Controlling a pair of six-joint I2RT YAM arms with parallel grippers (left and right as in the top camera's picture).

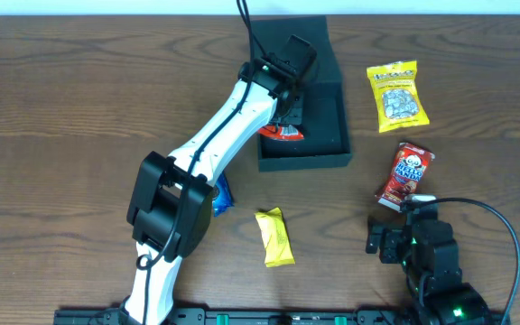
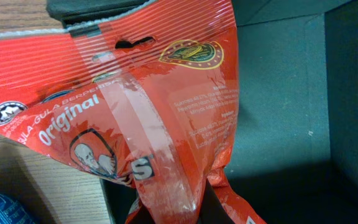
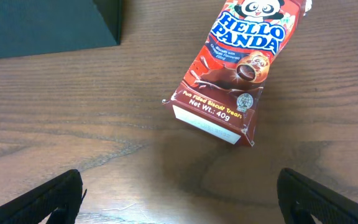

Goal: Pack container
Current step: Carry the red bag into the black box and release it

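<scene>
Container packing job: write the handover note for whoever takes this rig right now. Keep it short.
Left claw: shut on the red packet, which hangs over the open container; not released yet.
Right claw: open, empty, hovering over the table just short of the Hello Panda packet.
Done: nothing seen lying loose in the container, though the arm hides part of it.
Left: drop the red packet in, then pack the Hello Panda packet, yellow bag, yellow bar and blue packet, which is half under the left arm.
</scene>
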